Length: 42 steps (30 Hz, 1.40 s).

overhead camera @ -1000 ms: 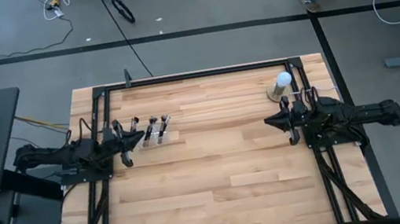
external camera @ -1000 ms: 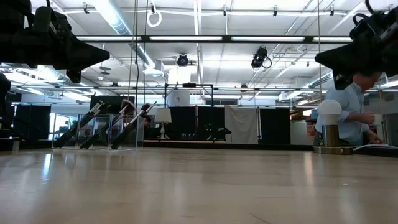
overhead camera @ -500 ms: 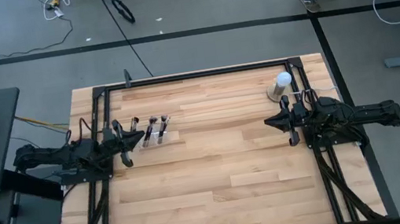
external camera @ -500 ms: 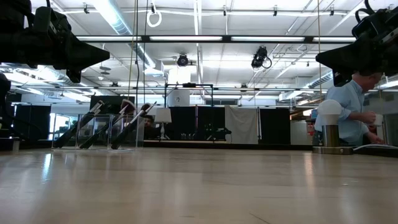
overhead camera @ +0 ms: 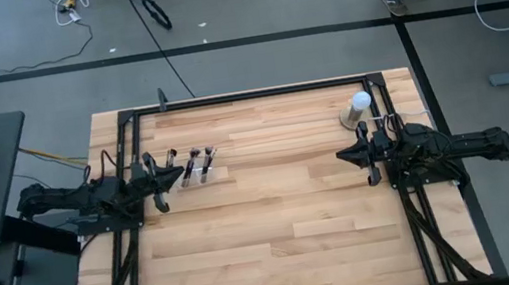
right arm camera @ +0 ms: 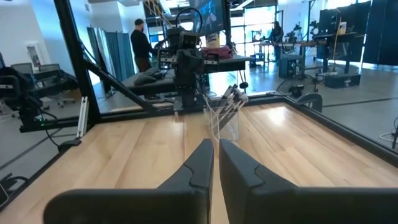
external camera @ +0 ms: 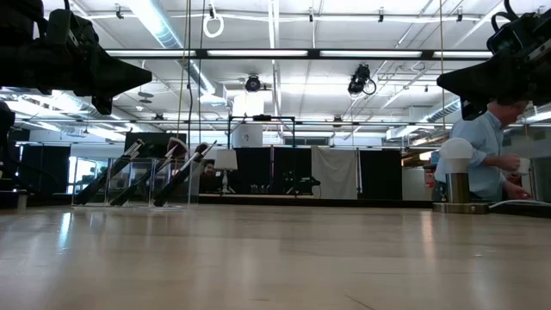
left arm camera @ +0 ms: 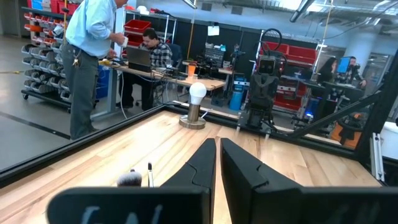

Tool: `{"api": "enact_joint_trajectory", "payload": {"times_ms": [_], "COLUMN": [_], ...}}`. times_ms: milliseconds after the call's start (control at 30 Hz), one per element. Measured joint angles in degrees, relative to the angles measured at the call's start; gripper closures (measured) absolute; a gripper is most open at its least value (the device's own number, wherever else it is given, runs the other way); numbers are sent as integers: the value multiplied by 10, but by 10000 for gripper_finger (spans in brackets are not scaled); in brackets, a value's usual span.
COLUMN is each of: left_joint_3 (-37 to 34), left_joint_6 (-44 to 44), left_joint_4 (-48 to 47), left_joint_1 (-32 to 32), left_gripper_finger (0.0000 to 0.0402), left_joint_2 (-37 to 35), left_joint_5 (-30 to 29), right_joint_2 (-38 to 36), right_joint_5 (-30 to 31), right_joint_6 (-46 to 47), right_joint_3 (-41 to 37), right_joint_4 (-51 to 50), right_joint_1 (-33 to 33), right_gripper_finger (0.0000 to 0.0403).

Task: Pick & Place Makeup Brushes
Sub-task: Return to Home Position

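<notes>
Several makeup brushes, dark sticks with small tufts, stand tilted in a clear holder at the table's far left. They lean against its walls, bristles up. They also show in the right wrist view, and two tips show in the left wrist view. My left gripper hangs above the table just left of the holder, shut and empty. My right gripper hangs at the right side, shut and empty, pointing toward the holder across the table.
A white ball on a round base stands at the table's far right, close behind my right gripper. A black frame runs along the table's edges. The wooden top lies bare between the arms. People are in the room beyond.
</notes>
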Motion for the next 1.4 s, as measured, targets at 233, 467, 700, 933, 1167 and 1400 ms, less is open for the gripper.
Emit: {"api": "enact_joint_trajectory", "payload": {"times_ms": [233, 467, 700, 933, 1167, 1400], "left_joint_3": [0, 0, 1, 1, 1, 0], "left_joint_6": [0, -13, 44, 64, 65, -24], "left_joint_4": [0, 0, -25, -51, -56, -39], "left_joint_1": [0, 0, 12, 79, 96, 96], "left_gripper_finger": [372, 372, 372, 372, 372, 372], "left_joint_2": [0, 0, -3, -3, -3, 2], "left_joint_5": [0, 0, 98, 252, 271, 250], "right_joint_2": [0, 0, 0, 0, 0, 0], "right_joint_5": [0, 0, 0, 0, 0, 0], "right_joint_6": [0, 0, 0, 0, 0, 0], "right_joint_3": [0, 0, 0, 0, 0, 0], "right_joint_4": [0, 0, 0, 0, 0, 0], "right_joint_1": [0, 0, 0, 0, 0, 0], "right_gripper_finger": [373, 373, 373, 373, 373, 373]}}
